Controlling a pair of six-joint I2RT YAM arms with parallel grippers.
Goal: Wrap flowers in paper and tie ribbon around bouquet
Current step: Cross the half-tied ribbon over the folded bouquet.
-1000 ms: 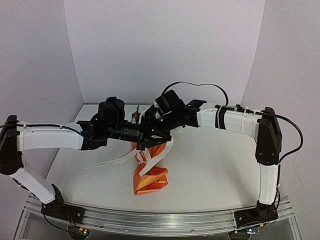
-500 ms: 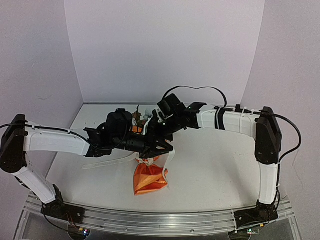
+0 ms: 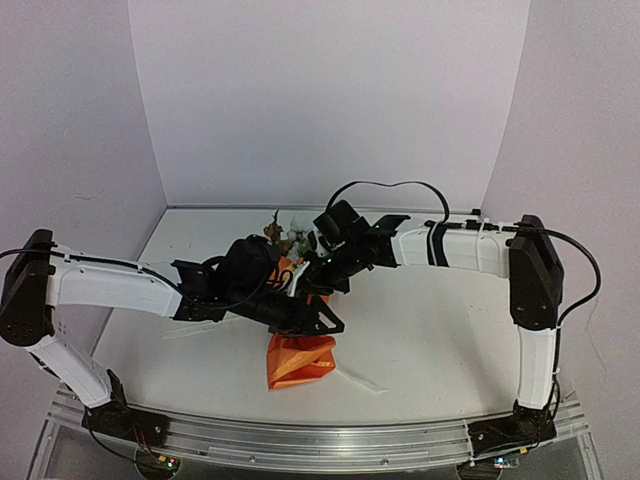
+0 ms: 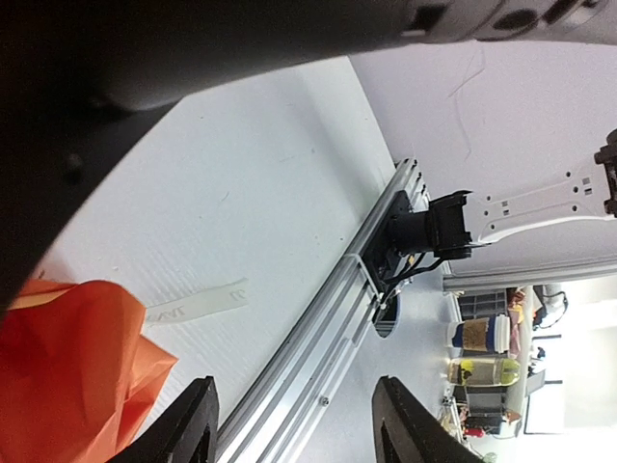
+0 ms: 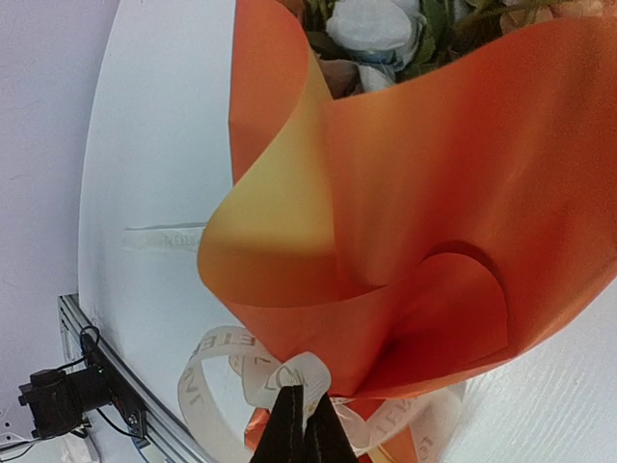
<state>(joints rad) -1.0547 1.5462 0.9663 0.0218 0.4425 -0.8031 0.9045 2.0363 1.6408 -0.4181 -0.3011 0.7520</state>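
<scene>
Top external view showed the bouquet (image 3: 300, 362) lying near the middle of the desk (image 3: 450, 330), its flowers (image 3: 285, 238) pointing to 12 o'clock and its crumpled orange foot toward 6 o'clock. Both arms met over its waist, the left reaching in from 9 o'clock and the right from 3 o'clock.

In the left wrist view, the left pincer (image 4: 299, 426) stood with its fingers apart and nothing between them. Beyond them lay bare desk and the metal rail (image 4: 337, 318), with a corner of the wrap at 8 o'clock.

In the right wrist view, the right pincer (image 5: 305, 424) was pressed together on the ribbon (image 5: 246, 371), nipping it where the cream band looped around the narrow part of the wrap. The paper (image 5: 434, 174) curled open above, orange outside and yellow inside, with pale blooms and green leaves showing at 12 o'clock. A loose end of the band lay flat on the desk at 9 o'clock.
</scene>
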